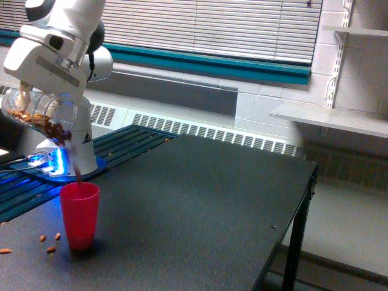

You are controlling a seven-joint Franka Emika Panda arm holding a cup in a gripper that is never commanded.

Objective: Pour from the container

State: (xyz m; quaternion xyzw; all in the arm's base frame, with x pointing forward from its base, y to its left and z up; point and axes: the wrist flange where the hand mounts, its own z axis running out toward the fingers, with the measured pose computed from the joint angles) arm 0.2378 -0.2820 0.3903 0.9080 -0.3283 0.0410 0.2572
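One container (37,115) pours nuts into one red cup (79,215).

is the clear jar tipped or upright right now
Tipped. The clear jar lies nearly sideways in the gripper, mouth angled down above the red cup, and a blurred streak of nuts falls toward it.

Closed blinds (212,27) above a radiator (212,134); white shelves (330,118) on brick.
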